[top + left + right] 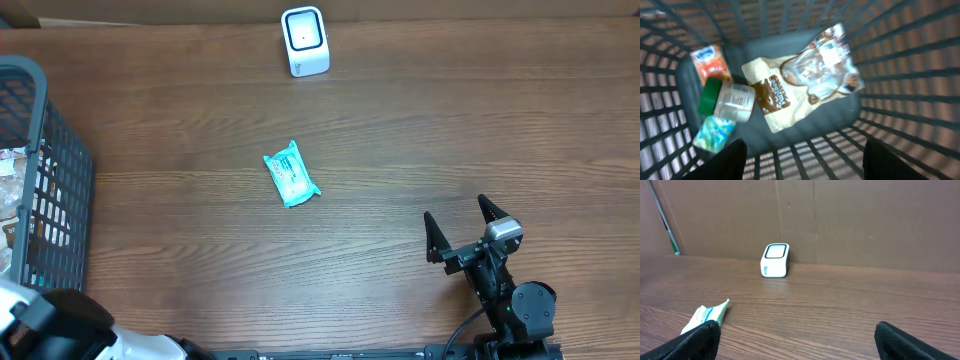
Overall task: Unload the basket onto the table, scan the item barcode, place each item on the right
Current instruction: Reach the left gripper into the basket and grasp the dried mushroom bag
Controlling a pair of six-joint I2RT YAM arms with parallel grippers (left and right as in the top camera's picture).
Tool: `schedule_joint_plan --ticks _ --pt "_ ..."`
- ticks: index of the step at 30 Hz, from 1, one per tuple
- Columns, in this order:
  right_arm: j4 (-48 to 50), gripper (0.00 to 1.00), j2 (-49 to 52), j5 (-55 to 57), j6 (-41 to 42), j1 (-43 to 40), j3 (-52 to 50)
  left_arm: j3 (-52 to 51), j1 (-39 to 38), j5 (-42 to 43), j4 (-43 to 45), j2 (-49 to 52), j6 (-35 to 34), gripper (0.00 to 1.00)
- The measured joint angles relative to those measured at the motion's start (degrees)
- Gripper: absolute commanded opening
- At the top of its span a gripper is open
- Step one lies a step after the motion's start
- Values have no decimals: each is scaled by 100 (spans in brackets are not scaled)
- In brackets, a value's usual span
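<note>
Teal packet (291, 176) lies loose on bench (450, 120), apart from scanner (305, 42) — scan apparently not yet done. Right gripper (455, 208) fingers spread, empty; left gripper (807, 162) spread above basket (910, 60).

The right arm (512, 300) stands at the lower right of the overhead view, wrist low and level, with the right gripper (456, 212) facing forward and its fingers (695, 340) spread wide, nothing between them. The left arm (50, 325) shows only at the lower left corner; the left gripper (802, 162) points steeply down, jaws partly apart and empty
</note>
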Motion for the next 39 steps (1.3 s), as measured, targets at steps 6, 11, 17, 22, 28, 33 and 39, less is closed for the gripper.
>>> schedule_joint_plan --ticks 6,11,17,22,28,33,39 --pt "0 100 0 -2 2 0 0 -914 -13 -24 721 815 529 58" --pt "0 100 0 0 2 0 0 -1067 -136 -35 1123 1467 1207 63" --pt "2 100 0 0 2 0 0 -1067 -365 -46 1744 1904 2098 88" --pt "0 100 0 0 2 0 0 -1067 -452 -52 2253 2302 2653 93" --pt "0 100 0 0 2 0 0 -1067 -457 -55 2671 2695 2953 97" --pt "-2 100 0 0 0 0 0 -1067 -457 -52 2933 2953 2997 99" --pt "0 100 0 0 2 0 0 -1060 -457 -4 3126 3042 2997 94"
